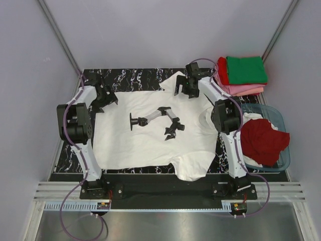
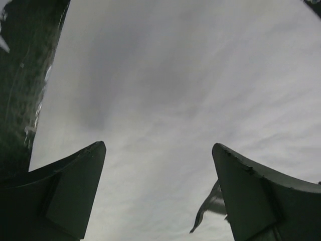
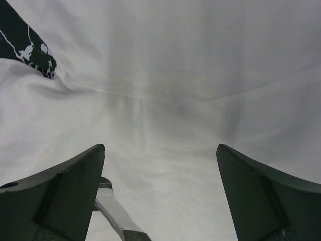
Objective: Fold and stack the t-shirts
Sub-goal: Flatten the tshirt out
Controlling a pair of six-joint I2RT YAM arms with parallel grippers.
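Three folded tees made a stack [image 1: 244, 74]; the white tee [image 1: 150, 145] lay unfolded; more sat in the tub [image 1: 282, 119]. The left gripper [image 1: 105, 98] and right gripper [image 1: 184, 89] gaped empty.

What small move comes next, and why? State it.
Probably lower the left end effector and right end effector onto the far edge of the spread white t-shirt and pinch: both hover open, holding nothing, and the shirt lies unfolded.

The left arm [image 1: 75, 123] and right arm [image 1: 226, 116] both reach away from their bases with elbows bent, the left gripper [image 1: 107, 103] and right gripper [image 1: 184, 92] each angled downward, jaws spread wide, gripping nothing.
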